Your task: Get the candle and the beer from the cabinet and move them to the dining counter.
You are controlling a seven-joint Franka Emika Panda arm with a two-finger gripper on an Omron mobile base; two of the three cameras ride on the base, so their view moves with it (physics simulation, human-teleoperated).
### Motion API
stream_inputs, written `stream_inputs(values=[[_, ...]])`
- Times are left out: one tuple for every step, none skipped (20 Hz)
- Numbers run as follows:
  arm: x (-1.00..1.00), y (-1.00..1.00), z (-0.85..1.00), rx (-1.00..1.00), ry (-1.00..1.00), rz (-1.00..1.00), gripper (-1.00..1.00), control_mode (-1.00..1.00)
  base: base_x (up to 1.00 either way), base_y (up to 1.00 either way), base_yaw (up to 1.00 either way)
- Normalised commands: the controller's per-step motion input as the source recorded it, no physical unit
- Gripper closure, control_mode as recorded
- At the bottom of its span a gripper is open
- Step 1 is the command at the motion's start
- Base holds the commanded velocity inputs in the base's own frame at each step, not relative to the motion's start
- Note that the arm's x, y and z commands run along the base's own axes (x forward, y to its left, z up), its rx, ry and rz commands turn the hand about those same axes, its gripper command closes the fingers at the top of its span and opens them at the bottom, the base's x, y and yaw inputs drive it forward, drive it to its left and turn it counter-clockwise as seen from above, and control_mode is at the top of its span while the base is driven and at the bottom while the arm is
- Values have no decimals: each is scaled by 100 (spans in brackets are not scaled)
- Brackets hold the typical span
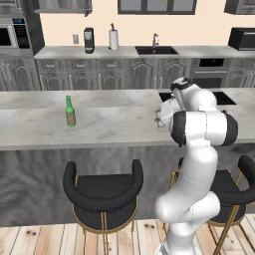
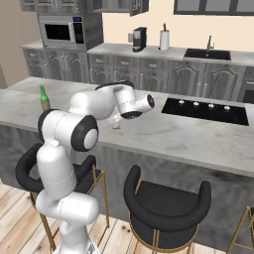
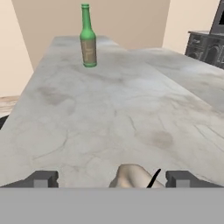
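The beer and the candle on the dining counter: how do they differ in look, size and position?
The beer is a tall, slim green bottle with a tan label; the candle is a short, pale tan object with a dark wick. The beer stands far from the gripper; the candle sits between its open fingers. Both rest on the dining counter, untouched.

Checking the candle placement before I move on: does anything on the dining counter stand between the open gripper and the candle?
Nothing visible does. In the hand view the candle sits on the dining counter right between the spread fingertips of the gripper. The beer stands far off along the marble.
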Motion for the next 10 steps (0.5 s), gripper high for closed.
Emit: stream_inputs(values=[[0, 18, 0, 0, 0, 0, -100, -100, 0, 0, 0], [0, 19, 0, 0, 0, 0, -100, -100, 0, 0, 0], [0, 13, 0, 0, 0, 0, -100, -100, 0, 0, 0], [-4, 0, 0, 0, 0, 0, -100, -100, 0, 0, 0], [-8, 0, 0, 0, 0, 0, -100, -100, 0, 0, 0], [-10, 0, 0, 0, 0, 0, -100, -100, 0, 0, 0], [-12, 0, 0, 0, 0, 0, -100, -100, 0, 0, 0], [-14, 0, 0, 0, 0, 0, -100, -100, 0, 0, 0], [-18, 0, 0, 0, 0, 0, -100, -100, 0, 0, 0], [-21, -6, 0, 0, 0, 0, -100, -100, 0, 0, 0]])
